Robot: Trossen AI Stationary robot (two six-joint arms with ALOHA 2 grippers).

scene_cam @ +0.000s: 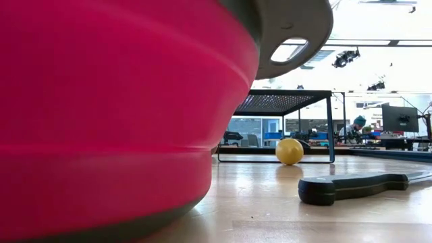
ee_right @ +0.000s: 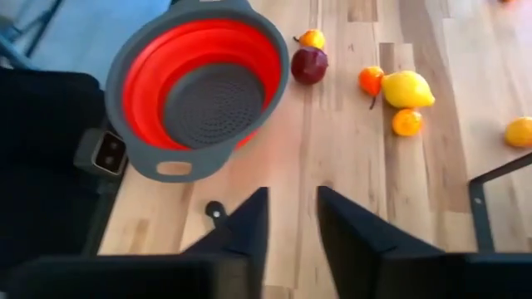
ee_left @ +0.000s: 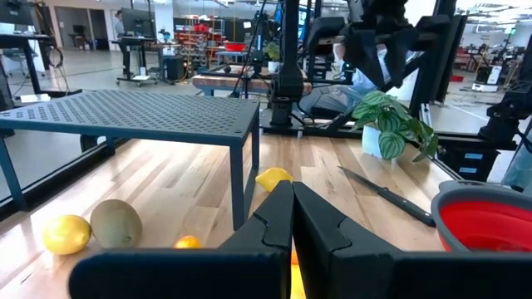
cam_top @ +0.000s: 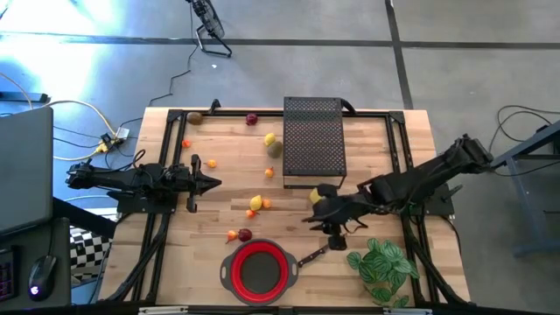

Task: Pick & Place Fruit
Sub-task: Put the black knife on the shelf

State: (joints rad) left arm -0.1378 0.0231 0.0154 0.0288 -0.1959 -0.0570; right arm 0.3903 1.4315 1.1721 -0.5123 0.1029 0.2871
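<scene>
so the table (cam_top: 367, 262) is basically all still to do; the red bowl (cam_top: 259, 269) near the front edge looks empty in the right wrist view, just its grey strainer bottom showing, so I'd say no fruit is in it yet; the black mesh rack (cam_top: 314, 136) sits at the back middle with a yellow fruit (cam_top: 315, 194) at its front edge, right by the right gripper (cam_top: 325, 213). The rest of the fruit is scattered on the wood: a lemon (cam_top: 255, 203) with small orange ones beside it mid-table, a dark red one (cam_top: 245, 234) just behind the bowl, a few more along the back.

The right gripper hangs above the table with its fingers partly apart and nothing between them; the left gripper (cam_top: 210, 183) waits at the left side, fingers pressed together, empty.

Hard to make out: the low view is mostly blocked by the bowl; whether that yellow fruit touches the right gripper I can't tell; the knife (cam_top: 311, 256) is partly under the right arm.
</scene>
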